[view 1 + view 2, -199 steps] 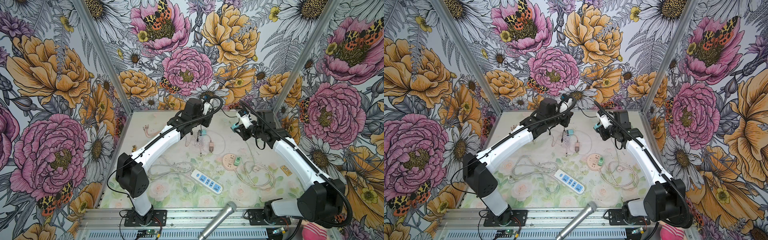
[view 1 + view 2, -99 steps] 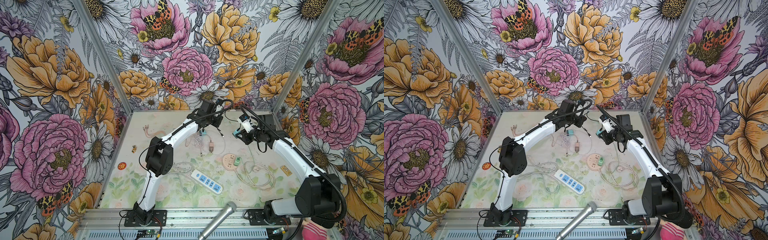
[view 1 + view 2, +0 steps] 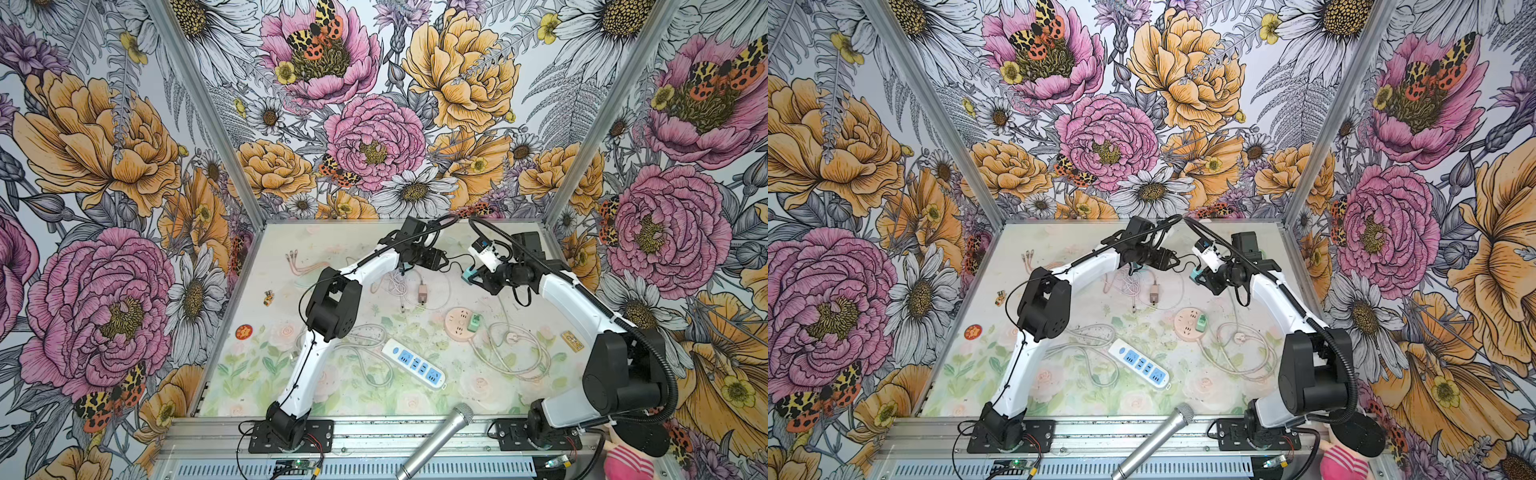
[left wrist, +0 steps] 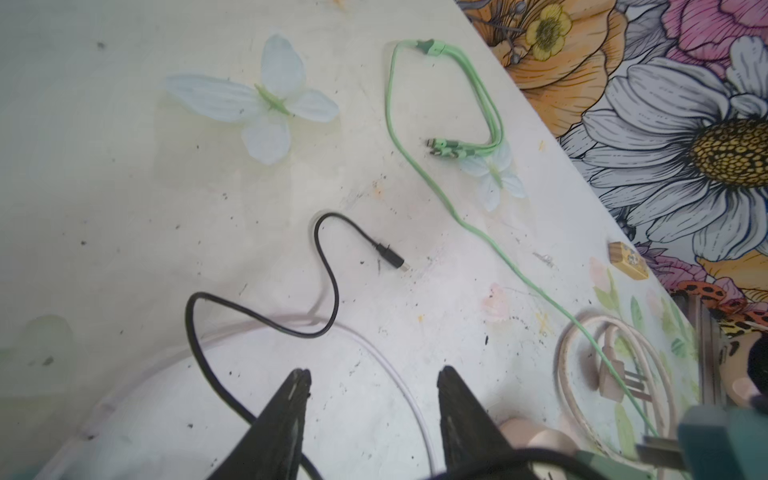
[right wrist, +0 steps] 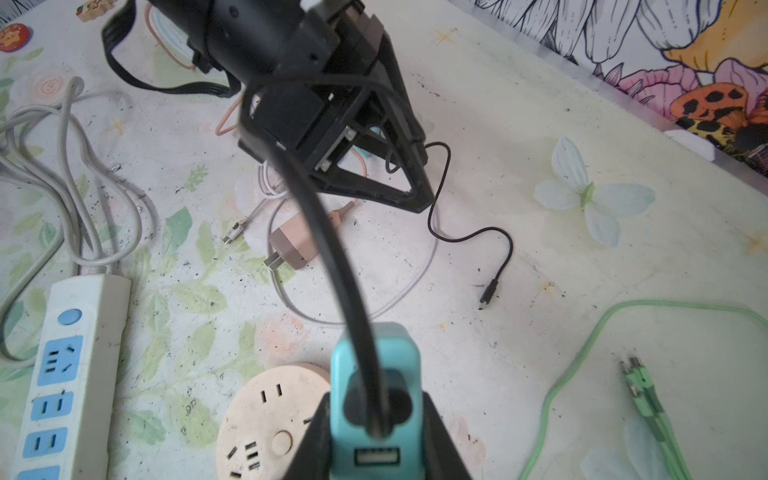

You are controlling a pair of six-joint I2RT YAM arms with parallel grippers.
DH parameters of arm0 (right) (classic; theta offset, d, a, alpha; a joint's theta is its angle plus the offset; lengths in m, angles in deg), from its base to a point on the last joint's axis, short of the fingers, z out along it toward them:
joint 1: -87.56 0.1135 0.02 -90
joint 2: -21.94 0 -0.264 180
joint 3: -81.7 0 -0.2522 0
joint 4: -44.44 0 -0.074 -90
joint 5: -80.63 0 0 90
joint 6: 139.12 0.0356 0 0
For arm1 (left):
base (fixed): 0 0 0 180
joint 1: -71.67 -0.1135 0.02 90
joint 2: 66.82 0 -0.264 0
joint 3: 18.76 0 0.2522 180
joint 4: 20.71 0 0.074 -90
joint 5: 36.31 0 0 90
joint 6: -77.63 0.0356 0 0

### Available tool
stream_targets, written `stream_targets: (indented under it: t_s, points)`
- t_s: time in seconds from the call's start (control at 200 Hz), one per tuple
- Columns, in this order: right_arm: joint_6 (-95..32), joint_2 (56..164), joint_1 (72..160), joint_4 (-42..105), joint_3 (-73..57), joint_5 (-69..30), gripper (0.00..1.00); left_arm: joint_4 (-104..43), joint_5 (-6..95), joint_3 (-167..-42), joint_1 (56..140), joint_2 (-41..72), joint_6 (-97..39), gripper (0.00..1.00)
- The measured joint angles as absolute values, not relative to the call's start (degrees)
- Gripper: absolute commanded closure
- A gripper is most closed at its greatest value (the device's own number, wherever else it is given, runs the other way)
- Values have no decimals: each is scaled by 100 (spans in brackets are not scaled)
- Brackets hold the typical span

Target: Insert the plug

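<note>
On the worktop [image 3: 490, 395], the power strip [image 3: 413, 368] lies front-centre. The round socket [image 3: 457, 328] sits behind it to the right, a coiled cord [image 3: 513, 338] just right of that, and a wall charger [image 3: 422, 286] behind and left.

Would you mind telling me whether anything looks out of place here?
The black cable's plug lies loose on the table, apart from the teal charger held in the right gripper, and the left gripper stands open.

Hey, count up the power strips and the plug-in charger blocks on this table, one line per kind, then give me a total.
Power strips: 2 (white strip, round peach strip)
Charger blocks: 4 (teal block in the right gripper, green block plugged into the round peach strip, tan block lying loose, another teal block on the table)
Total: 6
</note>
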State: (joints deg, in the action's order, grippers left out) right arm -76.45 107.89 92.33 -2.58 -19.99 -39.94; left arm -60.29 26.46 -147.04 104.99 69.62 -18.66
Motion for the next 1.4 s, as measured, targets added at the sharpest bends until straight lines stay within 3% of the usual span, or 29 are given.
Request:
stream_targets:
  t_s: [0.295,0.51,0.866,1.011,1.401]
  points:
    - [-8052,10863,9126,-470,-2065,-4259,100,-6027,2515,-12691,10265,5771,-1955,33]
    - [-8229,10962,9124,-575,-2065,-4416,100,-5089,2012,-11486,10060,4626,-2307,32]
    - [-8596,11071,9139,-594,-2137,-4335,100,-4333,1803,-10647,9780,4357,-2624,31]
    - [-8651,11030,9139,-597,-2207,-4305,100,-4278,1805,-10595,9879,4191,-2635,37]
    - [-8603,10973,9126,-597,-2224,-4390,100,-5144,2528,-9913,11044,2676,-2093,37]
